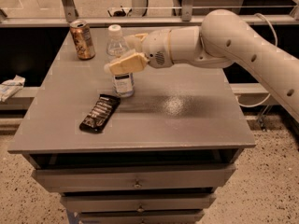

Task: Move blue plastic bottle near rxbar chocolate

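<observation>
The blue plastic bottle (123,80), clear with a white cap and a white label, stands on the grey table (187,120) just left of its middle. My gripper (128,50) reaches in from the right and is open around the bottle's middle. One tan finger (126,63) lies across the bottle's front and the other is behind it. The rxbar chocolate (100,113), a flat black bar with white lettering, lies just in front and to the left of the bottle's base, almost touching it.
A copper-brown drink can (82,39) stands at the table's back left corner. A metal rail (154,21) runs behind the table. Drawers (135,178) sit below the top. A crumpled white item (10,87) lies on a ledge to the left.
</observation>
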You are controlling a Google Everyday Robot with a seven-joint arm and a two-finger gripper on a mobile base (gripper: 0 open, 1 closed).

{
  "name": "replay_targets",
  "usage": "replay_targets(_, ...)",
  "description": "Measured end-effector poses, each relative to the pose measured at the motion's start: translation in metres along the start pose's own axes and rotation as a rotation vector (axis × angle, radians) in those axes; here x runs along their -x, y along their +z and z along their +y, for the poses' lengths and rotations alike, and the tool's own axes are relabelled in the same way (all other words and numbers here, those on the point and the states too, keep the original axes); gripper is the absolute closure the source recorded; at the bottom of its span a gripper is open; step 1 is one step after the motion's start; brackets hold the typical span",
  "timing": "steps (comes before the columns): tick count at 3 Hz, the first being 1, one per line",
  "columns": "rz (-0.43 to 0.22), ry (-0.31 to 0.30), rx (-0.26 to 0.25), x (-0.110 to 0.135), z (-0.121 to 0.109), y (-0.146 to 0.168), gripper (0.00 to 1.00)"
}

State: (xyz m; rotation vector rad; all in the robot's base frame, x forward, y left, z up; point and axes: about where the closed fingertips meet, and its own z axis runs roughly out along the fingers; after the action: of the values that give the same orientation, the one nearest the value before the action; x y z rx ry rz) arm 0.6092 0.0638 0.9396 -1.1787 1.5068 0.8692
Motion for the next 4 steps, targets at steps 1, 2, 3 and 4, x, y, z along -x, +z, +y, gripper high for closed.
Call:
replay_targets(1,0.023,-0.038,0.048,-0.010,0.017,0.023,0.00)
replay_targets(2,0.049,-0.081,0.070,-0.019,0.024,0.030,0.00)
replay_targets(3,0.071,-0.121,0.036,-0.021,0.007,-0.001,0.00)
replay_targets(4,0.099,-0.149,-0.062,-0.020,-0.025,-0.064,0.00)
